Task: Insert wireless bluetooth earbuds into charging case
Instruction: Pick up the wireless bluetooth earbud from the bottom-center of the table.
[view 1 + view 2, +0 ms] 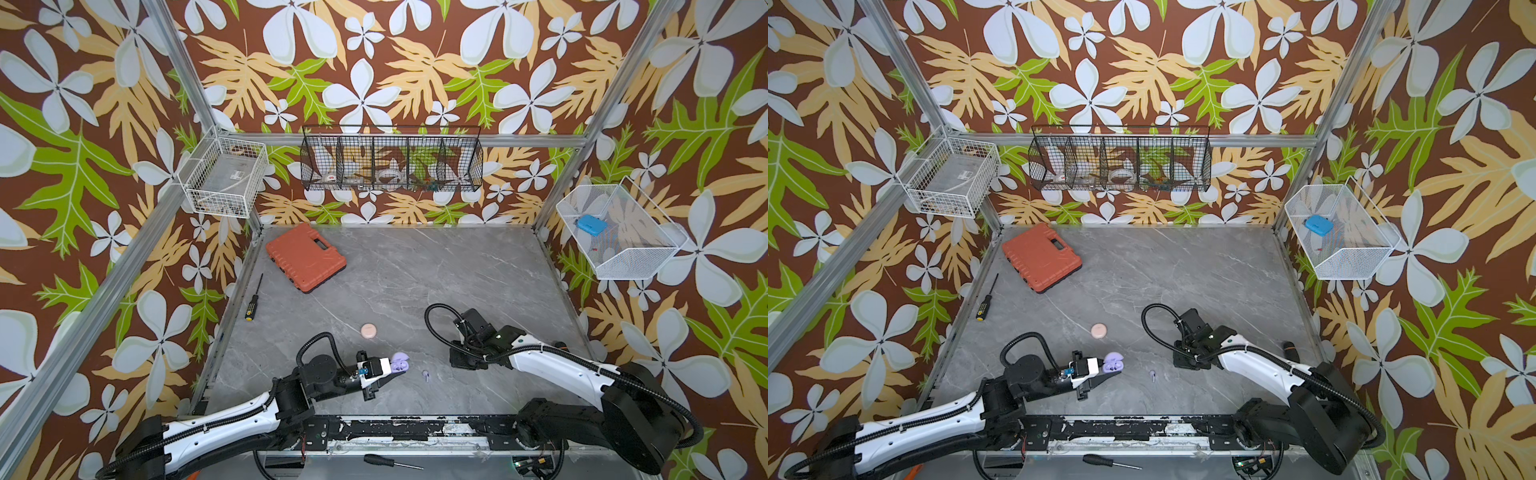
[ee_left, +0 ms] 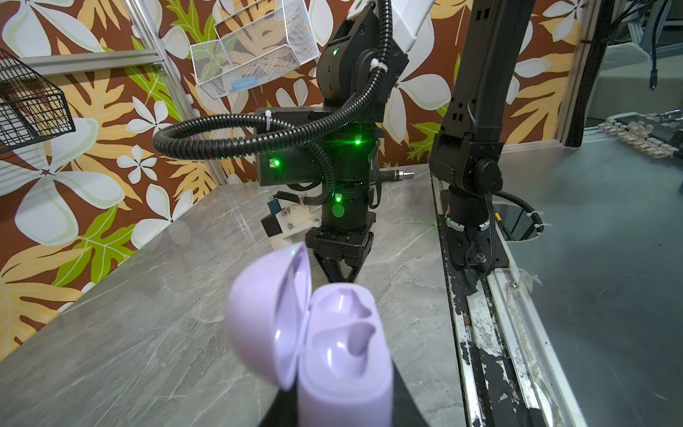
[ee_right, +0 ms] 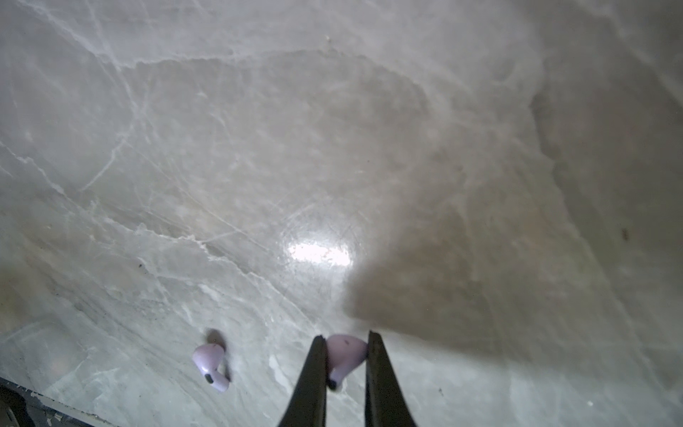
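- Right gripper, pointed straight down at the grey marble-look table, pinches a lavender earbud between its two black fingers.
- The held earbud's long axis runs nearly along the fingers. Its rounded head sits at the fingertips, and its stem slants back toward the wrist, dark tip last.
- Whether the earbud clears the tabletop cannot be told. The left wrist view shows the right gripper with its tips down at the surface.
- A second lavender earbud lies loose on the table just beside the right gripper's fingers, apart from them. Its stem slants the other way from the held one's.
- In both top views this loose earbud sits between the two grippers.
- Left gripper, lying low and reaching toward the right arm, is clamped on the lavender charging case.
- The case's body lies lengthwise along the left fingers. Its lid is swung open to one side, and the open face is turned up.
- The case's two wells are bare.
- A round pink case, closed, rests on the table off to one side of the left gripper, well apart from both tools.
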`<action>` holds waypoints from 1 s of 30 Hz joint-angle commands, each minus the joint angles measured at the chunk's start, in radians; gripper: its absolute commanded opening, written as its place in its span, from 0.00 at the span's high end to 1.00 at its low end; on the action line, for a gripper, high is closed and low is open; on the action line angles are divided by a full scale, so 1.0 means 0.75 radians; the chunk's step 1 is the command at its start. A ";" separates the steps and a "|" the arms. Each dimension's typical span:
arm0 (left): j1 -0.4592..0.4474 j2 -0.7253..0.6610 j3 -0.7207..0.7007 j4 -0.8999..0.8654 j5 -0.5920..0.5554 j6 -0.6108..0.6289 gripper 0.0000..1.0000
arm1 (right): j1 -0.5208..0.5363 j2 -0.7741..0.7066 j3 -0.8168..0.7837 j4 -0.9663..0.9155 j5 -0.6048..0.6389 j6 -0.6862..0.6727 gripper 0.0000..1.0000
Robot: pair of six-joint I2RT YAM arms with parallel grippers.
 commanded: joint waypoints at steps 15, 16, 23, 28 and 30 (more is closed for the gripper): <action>0.000 0.008 0.013 0.013 0.011 -0.011 1.00 | 0.002 -0.109 -0.002 0.032 -0.037 -0.004 0.86; 0.000 0.008 0.010 0.013 0.009 -0.011 1.00 | 0.002 -0.118 -0.002 0.033 -0.040 -0.003 0.86; 0.000 0.033 0.007 0.024 0.006 -0.017 1.00 | 0.002 -0.203 0.017 0.035 -0.048 -0.010 0.85; 0.000 0.040 -0.006 0.055 -0.023 -0.033 1.00 | 0.002 -0.253 0.027 0.029 -0.058 -0.014 0.85; 0.000 0.058 -0.014 0.086 -0.047 -0.042 1.00 | 0.002 -0.277 0.033 0.026 -0.064 -0.016 0.85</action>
